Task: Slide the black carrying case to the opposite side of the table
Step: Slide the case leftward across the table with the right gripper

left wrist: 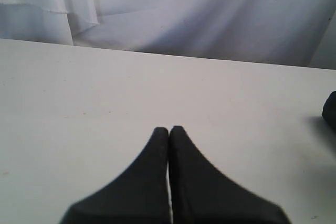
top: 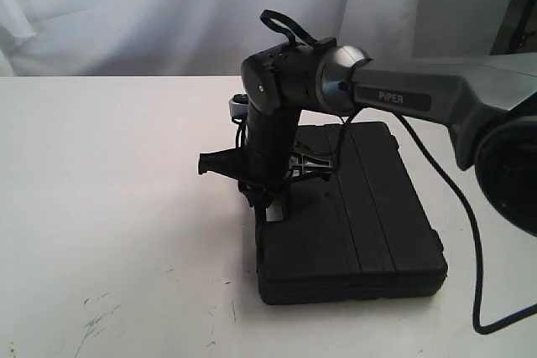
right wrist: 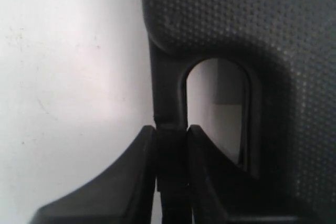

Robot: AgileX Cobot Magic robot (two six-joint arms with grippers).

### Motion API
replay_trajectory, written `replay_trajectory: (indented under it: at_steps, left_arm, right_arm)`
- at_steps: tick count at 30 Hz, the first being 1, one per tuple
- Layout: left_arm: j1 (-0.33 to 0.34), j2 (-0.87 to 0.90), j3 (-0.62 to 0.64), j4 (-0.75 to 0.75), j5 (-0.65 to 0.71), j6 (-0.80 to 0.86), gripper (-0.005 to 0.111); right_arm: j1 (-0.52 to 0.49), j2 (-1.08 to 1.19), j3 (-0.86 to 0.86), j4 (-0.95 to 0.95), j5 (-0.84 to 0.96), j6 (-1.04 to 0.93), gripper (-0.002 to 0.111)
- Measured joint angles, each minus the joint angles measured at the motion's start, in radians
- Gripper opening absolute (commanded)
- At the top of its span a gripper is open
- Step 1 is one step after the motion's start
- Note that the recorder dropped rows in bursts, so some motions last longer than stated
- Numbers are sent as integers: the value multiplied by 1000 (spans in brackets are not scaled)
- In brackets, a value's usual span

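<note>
The black case (top: pixel 369 224) lies flat on the white table (top: pixel 101 207), a little right of the middle, its ribbed lid facing up. My right arm reaches over it from the right, and my right gripper (top: pixel 270 205) points down at the case's left edge. In the right wrist view the right gripper (right wrist: pixel 171 129) is shut on the thin bar of the handle (right wrist: pixel 169 103), beside the cut-out opening (right wrist: pixel 215 103). My left gripper (left wrist: pixel 169 128) is shut on nothing above bare table (left wrist: pixel 105 87); the exterior view does not show it.
A white curtain (top: pixel 168 6) hangs behind the table. A black cable (top: pixel 474 249) runs from the right arm down past the case's right side. Faint scratches (top: pixel 96 320) mark the front left of the tabletop. A dark shape (left wrist: pixel 329 111) shows at the left wrist view's edge.
</note>
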Motion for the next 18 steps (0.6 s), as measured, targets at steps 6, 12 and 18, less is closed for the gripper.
replay_trajectory:
  at_steps: [6, 12, 18]
  left_arm:
    - [0, 0, 0, 0, 0, 0, 0]
    - [0, 0, 0, 0, 0, 0, 0]
    - [0, 0, 0, 0, 0, 0, 0]
  right_arm:
    - [12, 2, 0, 49, -41, 9, 0]
    - [40, 6, 0, 64, -82, 21, 0]
    - [58, 8, 0, 84, -138, 35, 0]
